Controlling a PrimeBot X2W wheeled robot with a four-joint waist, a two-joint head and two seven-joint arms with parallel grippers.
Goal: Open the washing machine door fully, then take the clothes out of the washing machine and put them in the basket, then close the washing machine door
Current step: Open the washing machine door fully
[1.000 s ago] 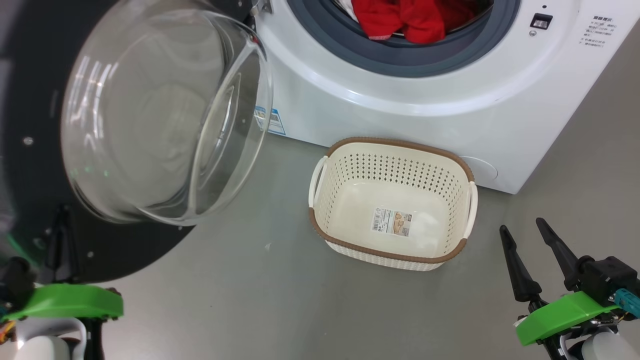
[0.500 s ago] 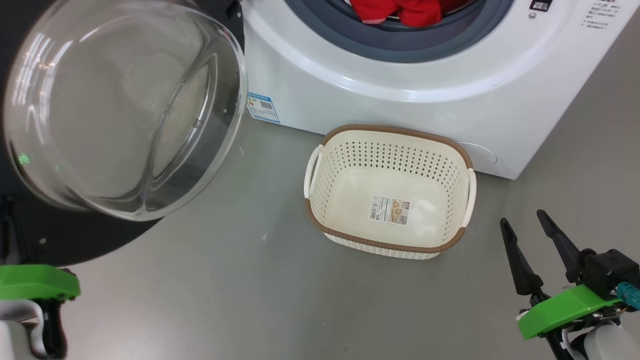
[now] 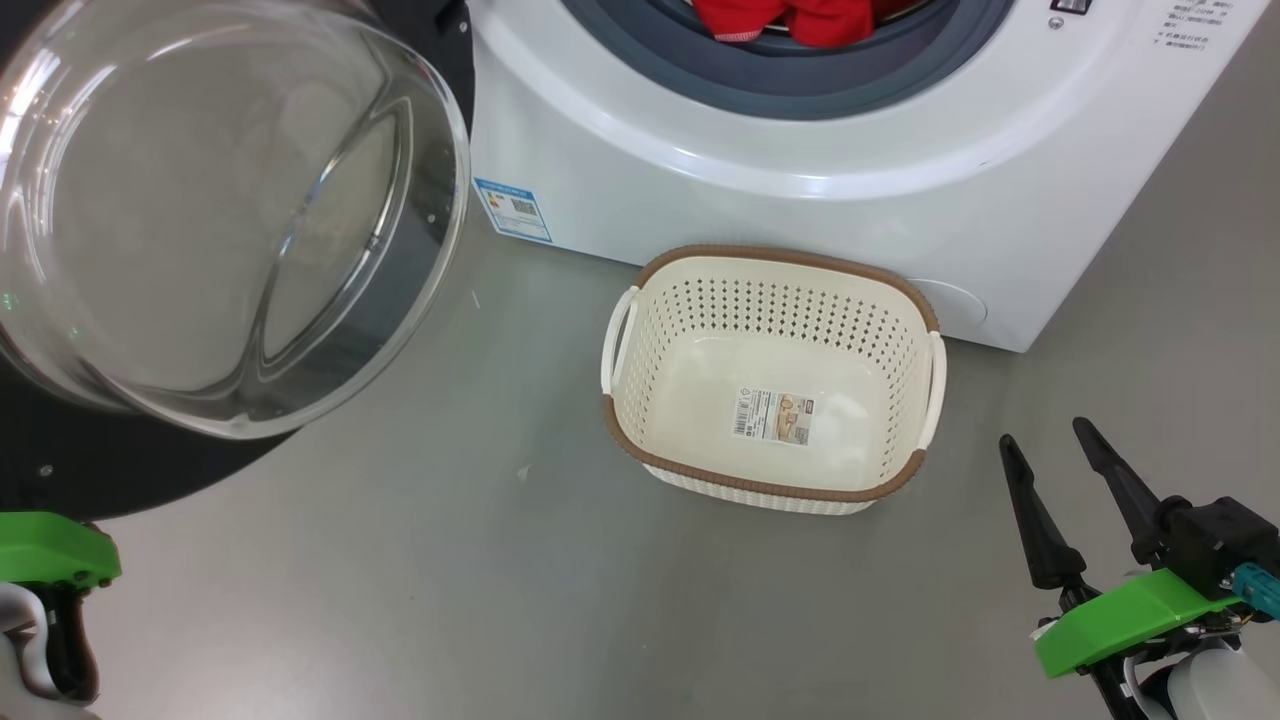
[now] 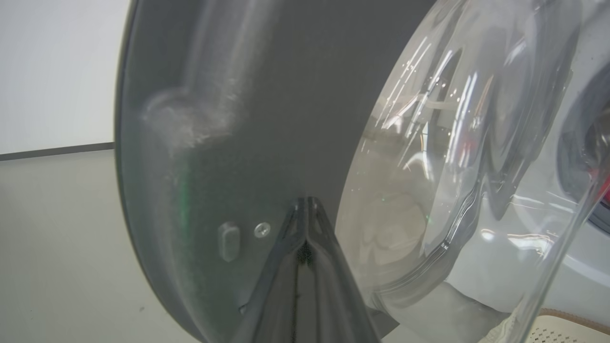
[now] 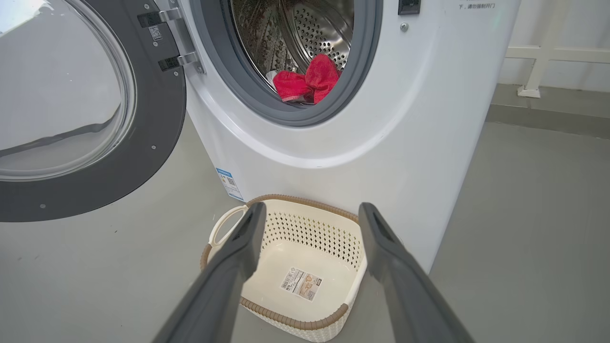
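The washing machine door (image 3: 215,215) stands swung out at the left, its clear glass bowl bulging toward me inside the black rim (image 3: 130,470). The white washing machine (image 3: 800,200) is open, and red clothes (image 5: 307,81) lie at the front of its steel drum (image 5: 314,28). On the floor before it sits the cream basket (image 3: 762,490), with just a paper label inside. My left gripper (image 4: 306,204) is shut, its tips at the door's dark inner rim (image 4: 267,119); its green mount (image 3: 50,548) shows at the lower left. My right gripper (image 3: 1043,442) hangs open right of the basket, holding nothing.
Grey floor (image 3: 450,580) spreads around the basket and below the door. A blue label sticker (image 3: 512,210) marks the machine's lower left front. A white rail frame (image 5: 538,62) stands on a raised ledge behind the machine's right side.
The door has swung further out to the left, and my left gripper's green mount has slid left with it. The head camera has shifted a little. My right gripper has stayed put.
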